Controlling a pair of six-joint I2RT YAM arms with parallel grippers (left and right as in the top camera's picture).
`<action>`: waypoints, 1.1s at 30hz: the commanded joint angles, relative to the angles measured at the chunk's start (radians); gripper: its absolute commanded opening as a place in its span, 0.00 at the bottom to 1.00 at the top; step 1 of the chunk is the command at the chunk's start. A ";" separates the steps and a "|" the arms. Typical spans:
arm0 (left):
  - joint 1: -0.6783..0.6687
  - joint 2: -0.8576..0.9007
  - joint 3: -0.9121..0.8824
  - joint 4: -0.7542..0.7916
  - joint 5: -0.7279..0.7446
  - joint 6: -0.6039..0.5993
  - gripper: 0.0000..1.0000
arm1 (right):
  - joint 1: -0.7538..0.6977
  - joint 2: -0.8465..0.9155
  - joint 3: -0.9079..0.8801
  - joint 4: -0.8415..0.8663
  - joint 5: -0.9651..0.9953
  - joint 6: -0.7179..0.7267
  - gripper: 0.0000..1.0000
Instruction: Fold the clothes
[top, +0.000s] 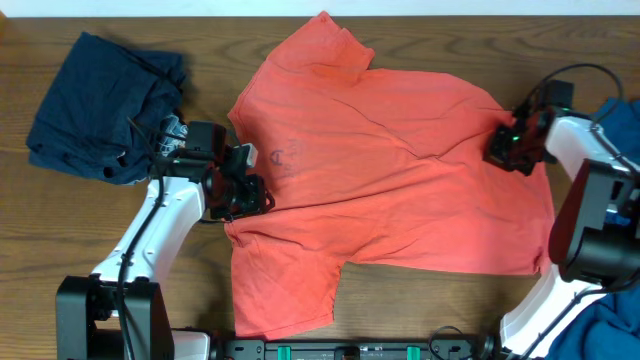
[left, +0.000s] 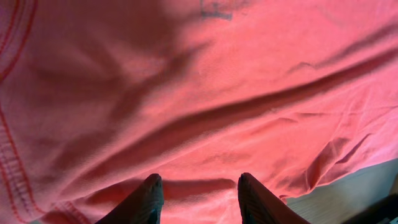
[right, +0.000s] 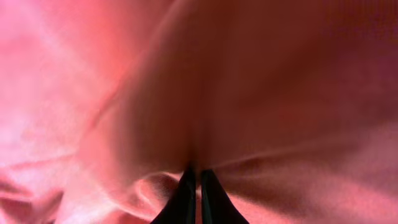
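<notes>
Right gripper (right: 194, 179) pinched shut on a T-shirt (top: 400, 170) fold. Left gripper (left: 198, 183) part-open over the T-shirt's opposite edge, holding nothing.

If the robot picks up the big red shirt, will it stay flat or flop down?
It will probably flop: the shirt lies wrinkled and soft on the table. It would likely hang from wherever it is pinched, since cloth bunches at the right hand. It looks thin, so probably light.

The shirt (top: 400, 170) is soft matt knit cloth, creased; the table (top: 30, 220) smooth brown wood grain; the upper-left garment (top: 100, 100) matt navy cloth.
</notes>
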 joint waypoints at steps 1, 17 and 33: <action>-0.020 0.008 0.000 0.010 0.005 0.026 0.41 | 0.112 0.028 -0.068 -0.051 0.002 0.032 0.04; -0.121 0.154 -0.023 0.084 -0.169 0.021 0.41 | 0.144 -0.282 -0.025 0.010 0.013 -0.031 0.42; -0.121 0.180 -0.022 0.053 -0.167 0.021 0.41 | -0.066 -0.019 -0.026 0.207 -0.127 -0.024 0.29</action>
